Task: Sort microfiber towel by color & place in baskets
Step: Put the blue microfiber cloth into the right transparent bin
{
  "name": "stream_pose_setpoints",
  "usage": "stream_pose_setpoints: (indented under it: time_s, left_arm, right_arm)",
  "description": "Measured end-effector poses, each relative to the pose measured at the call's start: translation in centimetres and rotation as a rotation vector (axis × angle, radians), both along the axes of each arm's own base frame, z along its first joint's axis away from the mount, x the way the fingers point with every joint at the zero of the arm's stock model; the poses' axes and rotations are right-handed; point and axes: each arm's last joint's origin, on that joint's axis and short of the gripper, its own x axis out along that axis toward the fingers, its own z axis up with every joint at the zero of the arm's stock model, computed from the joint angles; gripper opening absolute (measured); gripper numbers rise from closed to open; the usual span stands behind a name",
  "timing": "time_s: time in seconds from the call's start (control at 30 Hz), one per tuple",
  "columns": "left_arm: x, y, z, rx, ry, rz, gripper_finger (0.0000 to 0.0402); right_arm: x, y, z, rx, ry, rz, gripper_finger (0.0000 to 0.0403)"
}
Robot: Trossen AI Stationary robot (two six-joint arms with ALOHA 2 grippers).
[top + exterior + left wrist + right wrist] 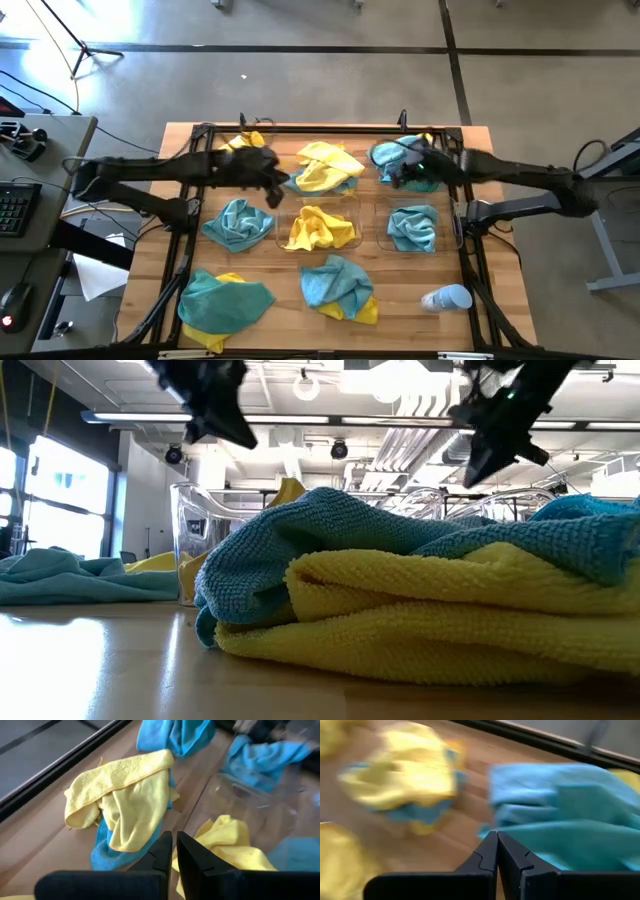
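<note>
Pincers both together and empty, we see: left pincer (277, 187) centre-left, right pincer (397, 177) upper right above towels (322, 168).

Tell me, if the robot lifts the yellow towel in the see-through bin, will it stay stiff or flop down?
Probably flop. The yellow towel lies crumpled in folds inside the clear bin, so it looks soft. It likely weighs little. Its fuzzy cloth probably won't slip easily.

In the right wrist view the yellow towel (402, 767) is blurred. In the low view the near towels (420, 600) hide most of the bench, and the picture's top edge cuts off both arms. The clear baskets (322, 228) are hard to outline from above.
</note>
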Motion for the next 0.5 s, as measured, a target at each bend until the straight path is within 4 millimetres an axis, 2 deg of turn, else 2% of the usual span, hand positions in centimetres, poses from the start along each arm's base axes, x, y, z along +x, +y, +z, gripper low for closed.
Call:
stream_pose_setpoints:
  time_s: [0.1, 0.23, 0.4, 0.5]
  left_arm:
    - [-2.0, 0.3, -0.8, -0.029, -0.037, -0.021, 0.0014]
    - [-3.6, 0.5, -1.6, -0.042, -0.040, -0.019, 0.0014]
    - [-4.2, 0.4, -1.7, -0.029, -0.025, -0.028, 0.0014]
    - [-4.2, 0.4, -1.7, -0.011, -0.020, -0.043, 0.0014]
  right_arm:
    - [0.1, -1.9, -0.2, 0.054, 0.121, -0.090, 0.0027]
    - [-0.4, -4.2, -0.9, 0.107, 0.199, -0.200, 0.0075]
    - [-1.2, -6.5, -2.8, 0.247, 0.234, -0.244, 0.0146]
    - [-1.3, -7.8, -3.8, 0.270, 0.280, -0.252, 0.0188]
